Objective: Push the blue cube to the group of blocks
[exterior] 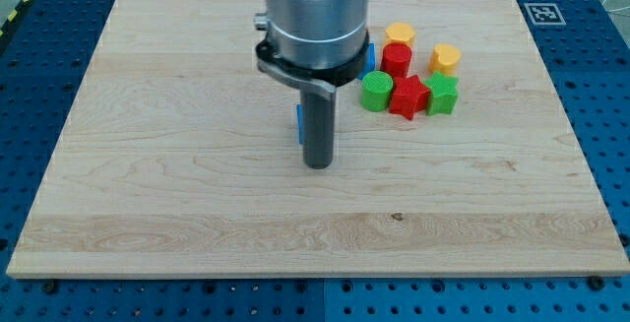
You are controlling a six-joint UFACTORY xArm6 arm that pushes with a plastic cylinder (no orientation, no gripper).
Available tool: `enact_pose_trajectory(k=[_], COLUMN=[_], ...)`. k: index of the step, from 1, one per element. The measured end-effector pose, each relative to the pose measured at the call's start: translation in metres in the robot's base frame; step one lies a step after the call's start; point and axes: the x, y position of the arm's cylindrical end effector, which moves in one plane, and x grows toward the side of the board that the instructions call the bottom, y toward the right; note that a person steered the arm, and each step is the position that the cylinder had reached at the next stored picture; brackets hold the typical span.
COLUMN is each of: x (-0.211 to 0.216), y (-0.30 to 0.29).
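Note:
My tip (317, 164) rests on the wooden board (177, 164) near the centre. A blue block (298, 122), the blue cube, shows only as a sliver at the rod's left edge, just above the tip; the rest is hidden behind the rod. The group of blocks lies to the upper right: a green cylinder (376, 92), a red star-like block (408, 96), a green star-like block (442, 95), a red cylinder (397, 60), a yellow hexagonal block (400, 34) and a yellow heart-like block (445, 59). Another blue block (370, 57) peeks out beside the arm.
The arm's grey metal body (315, 12) covers the top centre of the board. A fiducial marker (540, 13) sits off the board's upper right corner. The blue perforated table (600, 115) surrounds the board.

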Motion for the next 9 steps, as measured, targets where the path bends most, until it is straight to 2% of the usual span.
enact_pose_trajectory(k=[3, 4, 6, 9], x=[-0.114, -0.135, -0.133, -0.078], y=[-0.004, -0.004, -0.026, -0.055])
